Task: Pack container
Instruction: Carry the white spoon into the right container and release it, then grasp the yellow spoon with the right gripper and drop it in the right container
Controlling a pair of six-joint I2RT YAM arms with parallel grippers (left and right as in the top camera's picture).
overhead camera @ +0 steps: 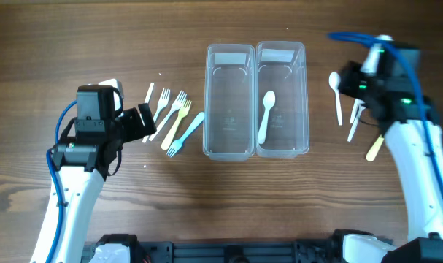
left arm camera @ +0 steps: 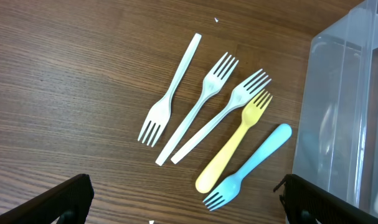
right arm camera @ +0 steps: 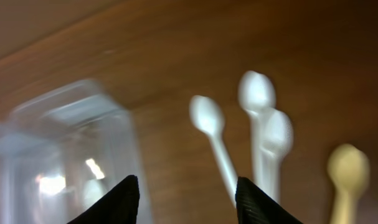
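With right tool parted, centre over white spoon nearest container before closing; left tool wide open above forks

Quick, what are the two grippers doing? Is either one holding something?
Left gripper: open, empty, above the forks.
Right gripper: open, empty, near the spoons.

Left end effector wide open; right end effector — parted, empty.
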